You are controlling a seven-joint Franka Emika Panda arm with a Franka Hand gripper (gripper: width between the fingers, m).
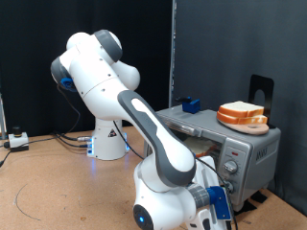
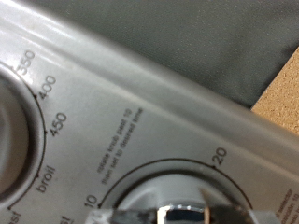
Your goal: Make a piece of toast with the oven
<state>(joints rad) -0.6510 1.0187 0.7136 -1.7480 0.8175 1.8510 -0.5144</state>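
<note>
Right then, my tool (image 2: 176, 214) was close up against a round timer knob (image 2: 173, 191) on the oven (image 1: 251, 153), I couldn't tell if it was squeezing, and bread slices (image 1: 242, 115) sat piled on the oven's top.

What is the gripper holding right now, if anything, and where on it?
The gripper is at a round timer knob on the oven control panel, its fingers at the knob's edge. Whether they actually clamp the knob cannot be told. No toast is held.
</note>
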